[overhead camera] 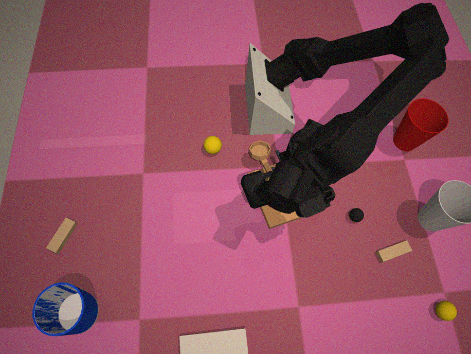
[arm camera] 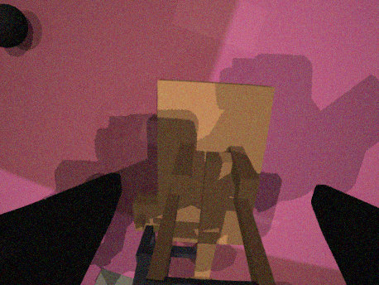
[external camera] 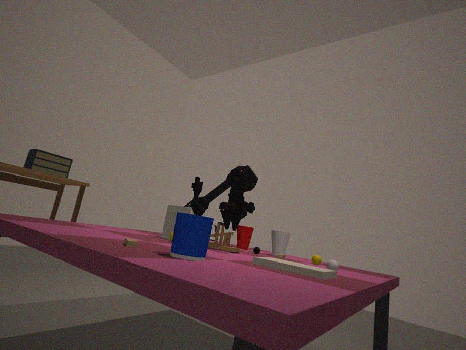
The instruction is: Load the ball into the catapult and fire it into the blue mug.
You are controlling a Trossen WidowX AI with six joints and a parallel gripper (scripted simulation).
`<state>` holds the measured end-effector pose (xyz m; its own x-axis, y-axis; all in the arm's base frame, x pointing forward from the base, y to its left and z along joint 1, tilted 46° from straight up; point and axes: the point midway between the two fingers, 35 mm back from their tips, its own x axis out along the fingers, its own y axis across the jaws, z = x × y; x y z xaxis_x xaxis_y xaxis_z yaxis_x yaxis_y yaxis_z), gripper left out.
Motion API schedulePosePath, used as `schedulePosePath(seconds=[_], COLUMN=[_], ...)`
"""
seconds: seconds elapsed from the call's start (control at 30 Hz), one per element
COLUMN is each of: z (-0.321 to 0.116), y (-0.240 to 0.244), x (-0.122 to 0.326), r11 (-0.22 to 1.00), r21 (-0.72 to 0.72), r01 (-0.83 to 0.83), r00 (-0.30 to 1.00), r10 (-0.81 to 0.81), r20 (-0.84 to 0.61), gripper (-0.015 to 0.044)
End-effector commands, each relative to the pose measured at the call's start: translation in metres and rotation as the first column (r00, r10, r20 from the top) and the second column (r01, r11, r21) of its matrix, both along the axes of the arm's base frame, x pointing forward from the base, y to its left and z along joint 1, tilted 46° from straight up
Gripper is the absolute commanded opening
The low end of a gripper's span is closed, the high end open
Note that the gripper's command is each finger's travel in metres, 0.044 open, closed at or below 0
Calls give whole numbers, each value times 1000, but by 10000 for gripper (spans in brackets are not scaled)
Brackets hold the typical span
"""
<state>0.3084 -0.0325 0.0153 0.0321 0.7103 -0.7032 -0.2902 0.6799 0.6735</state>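
The wooden catapult [overhead camera: 281,220] [external camera: 225,248] [arm camera: 182,93] stands on the pink checkered table, partly hidden by my arm in the top view. Its round cup [overhead camera: 259,150] shows no ball in it. My gripper [external camera: 231,226] [arm camera: 218,189] is open and empty, pointing down over the catapult, with its fingers on either side of the uprights in the wrist view. The blue mug [overhead camera: 91,310] [external camera: 192,235] stands upright at the lower left. A yellow ball [overhead camera: 212,145] lies left of the cup, another yellow ball [overhead camera: 446,310] [external camera: 316,259] at the lower right.
A grey wedge block [overhead camera: 268,114] stands behind the catapult. A black ball [overhead camera: 356,215] [external camera: 256,250], a red cup [overhead camera: 407,133] [external camera: 244,238], a grey-white cup [overhead camera: 432,217] [external camera: 280,242] and a small wood block [overhead camera: 395,251] are to its right. A white ball [external camera: 332,264] lies by a white bar [overhead camera: 213,342] [external camera: 290,265].
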Motion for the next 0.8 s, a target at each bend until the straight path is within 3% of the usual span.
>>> schedulePosePath(seconds=[0.0, 0.77], z=[-5, -31], y=[5, 32], x=[0, 1], r11=[1000, 1000], r21=[4, 6], r01=[4, 4], r00=[1000, 1000], r10=[-4, -4], r20=[-4, -3], gripper=[440, 440])
